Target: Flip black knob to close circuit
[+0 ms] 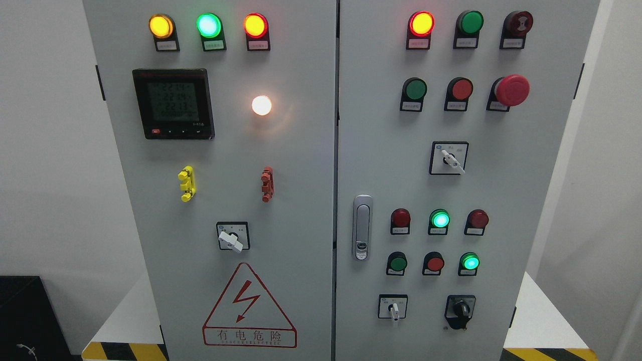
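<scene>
Striped floor tape [125, 351] edges the cabinet [301, 150] base. Low on its right door sits the black knob [460, 310] — beside a white switch [394, 308], under 3 buttons. Neither robot hand shows — state unknowable.

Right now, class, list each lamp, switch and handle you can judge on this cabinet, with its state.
Yellow lamp: lit
White lamp: lit
Meter display: on
Red mushroom button: sticking out
Black knob: untouched
Door handle: flush, closed

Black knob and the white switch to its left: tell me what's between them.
Head view: only bare grey panel lies between the black knob and the white switch.
</scene>
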Tool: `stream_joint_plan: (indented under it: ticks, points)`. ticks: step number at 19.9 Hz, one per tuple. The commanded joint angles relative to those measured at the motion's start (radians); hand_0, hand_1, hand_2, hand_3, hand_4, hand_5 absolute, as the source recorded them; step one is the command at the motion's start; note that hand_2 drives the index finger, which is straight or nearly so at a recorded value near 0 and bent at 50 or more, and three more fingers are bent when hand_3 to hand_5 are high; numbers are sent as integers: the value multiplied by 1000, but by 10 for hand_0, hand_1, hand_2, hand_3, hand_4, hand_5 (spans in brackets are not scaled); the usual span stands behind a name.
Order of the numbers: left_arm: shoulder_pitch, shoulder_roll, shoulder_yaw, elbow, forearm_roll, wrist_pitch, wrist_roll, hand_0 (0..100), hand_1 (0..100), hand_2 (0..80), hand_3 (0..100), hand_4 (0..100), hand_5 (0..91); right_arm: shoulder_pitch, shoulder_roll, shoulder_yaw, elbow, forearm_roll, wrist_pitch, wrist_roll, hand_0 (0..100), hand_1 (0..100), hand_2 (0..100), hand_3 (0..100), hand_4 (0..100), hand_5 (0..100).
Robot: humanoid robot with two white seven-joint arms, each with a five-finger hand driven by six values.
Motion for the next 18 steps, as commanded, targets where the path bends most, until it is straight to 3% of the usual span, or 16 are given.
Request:
stream_joint_plan:
  ticks: [1,10,15,16,18]
  points:
    - [0,0,-20,21,-22,0,0,0,0,0,0,0,0,-10,-6,-79,-279,36,6,13,0,495,640,847,690,624]
    - [0,0,-20,21,-22,0,0,0,0,0,0,0,0,-57,-6,-82,-415,93,92,43,21,439,694,891,730,673]
    - [0,0,-20,23,-22,0,0,0,0,0,0,0,0,-99,-6,-116,-443,134,92,48,13,191,708,904,739,685]
    - [0,0,-20,21,-22,0,0,0,0,0,0,0,0,-102,-7,-116,-455,145,92,57,0,49,710,907,741,689]
    - [0,0,-20,21,-22,0,0,0,0,0,0,0,0,-103,-9,-116,-486,159,101,95,0,0,705,911,743,690]
